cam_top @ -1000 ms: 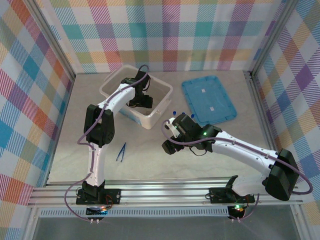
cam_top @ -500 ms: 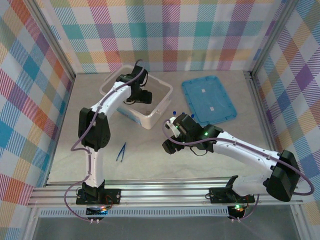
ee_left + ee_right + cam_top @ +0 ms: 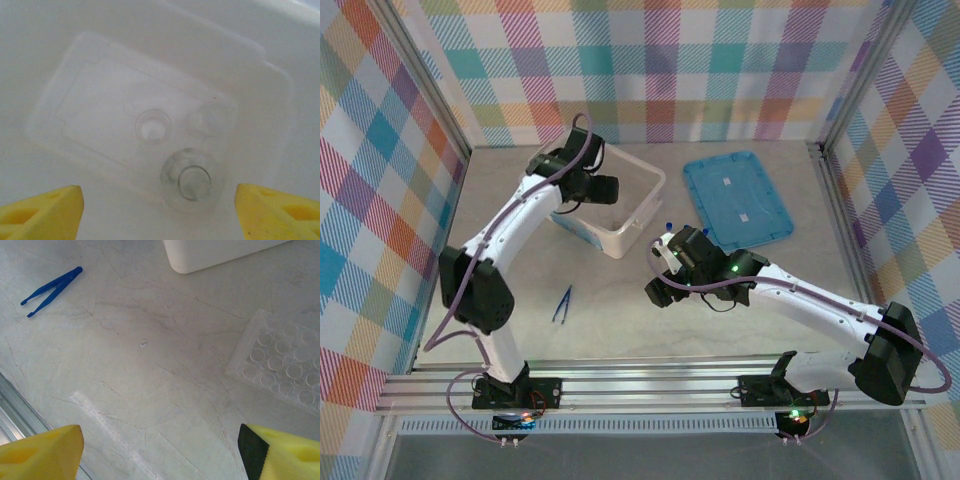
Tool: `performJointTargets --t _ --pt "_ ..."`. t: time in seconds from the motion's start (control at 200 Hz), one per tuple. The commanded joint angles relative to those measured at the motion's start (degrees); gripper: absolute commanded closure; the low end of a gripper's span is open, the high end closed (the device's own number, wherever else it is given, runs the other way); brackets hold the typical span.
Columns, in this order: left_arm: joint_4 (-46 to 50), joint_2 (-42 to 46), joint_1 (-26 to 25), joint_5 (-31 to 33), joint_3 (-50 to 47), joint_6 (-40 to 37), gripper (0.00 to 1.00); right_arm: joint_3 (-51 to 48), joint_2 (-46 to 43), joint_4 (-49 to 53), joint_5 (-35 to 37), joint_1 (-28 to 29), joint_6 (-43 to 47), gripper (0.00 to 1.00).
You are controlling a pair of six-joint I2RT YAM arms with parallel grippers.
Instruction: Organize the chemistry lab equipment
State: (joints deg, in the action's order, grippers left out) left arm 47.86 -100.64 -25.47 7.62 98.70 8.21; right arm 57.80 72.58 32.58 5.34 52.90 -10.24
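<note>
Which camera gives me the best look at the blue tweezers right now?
Right wrist: the tweezers lie large and unobstructed on the table, both prongs distinct. Top external shows them as a small dark sliver.

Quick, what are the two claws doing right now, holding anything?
Left claw: open, holding nothing, above the flask in the tub.
Right claw: open, holding nothing, above the table.
</note>
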Motion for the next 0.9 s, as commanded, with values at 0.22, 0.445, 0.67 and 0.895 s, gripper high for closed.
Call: performJointTargets --t 0.22,0.445,0.67,0.895 --pt "-3.20 18.08 -6.43 6.84 -15.80 3.08 0.26 1.85 -0.76 0.62 7.52 0.55 -1.64 0.20" --pt "-2.88 29.88 -8.69 10.62 -27.47 5.83 0.27 2.97 -0.14 0.58 6.40 1.31 -0.86 0.20" --pt "-1.71 35.93 -9.65 10.44 -39.50 9.07 0.27 7.25 2.25 -0.21 6.97 1.71 1.57 0.20" --pt "-2.09 39.41 -9.94 8.86 -47.19 12.17 0.27 14.61 8.52 0.73 5.62 1.73 3.89 0.19"
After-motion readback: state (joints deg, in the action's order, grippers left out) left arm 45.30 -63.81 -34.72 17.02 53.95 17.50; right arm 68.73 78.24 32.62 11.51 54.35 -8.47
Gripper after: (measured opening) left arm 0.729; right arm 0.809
